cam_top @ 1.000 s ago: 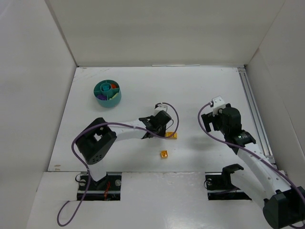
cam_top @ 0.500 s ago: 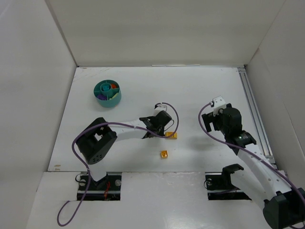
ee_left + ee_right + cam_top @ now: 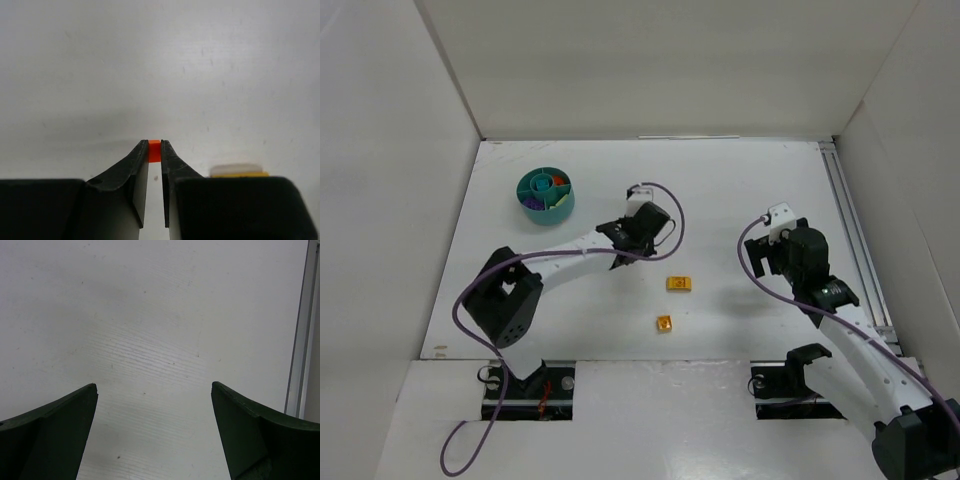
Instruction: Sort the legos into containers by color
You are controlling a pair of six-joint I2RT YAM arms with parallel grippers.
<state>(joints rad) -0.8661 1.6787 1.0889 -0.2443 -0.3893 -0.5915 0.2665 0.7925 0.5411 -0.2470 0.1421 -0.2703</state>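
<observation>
My left gripper (image 3: 636, 246) is shut on a tiny orange brick (image 3: 154, 150), pinched at the fingertips (image 3: 167, 156) and held over bare table right of the bowl. The teal divided bowl (image 3: 557, 212) stands at the back left with purple, orange and pale bits inside. A yellow brick (image 3: 678, 283) and a smaller orange-yellow brick (image 3: 664, 323) lie on the table near the middle. A yellow edge (image 3: 239, 174) shows behind my left gripper's right finger. My right gripper (image 3: 753, 258) is open and empty (image 3: 154, 390) over bare table.
White walls enclose the table on three sides. A metal rail (image 3: 850, 230) runs along the right edge and also shows in the right wrist view (image 3: 300, 340). Both arm bases sit at the near edge.
My left gripper has lifted away from the yellow brick and moved back and left, toward the bowl. The yellow brick is now uncovered. The right arm has barely moved.
</observation>
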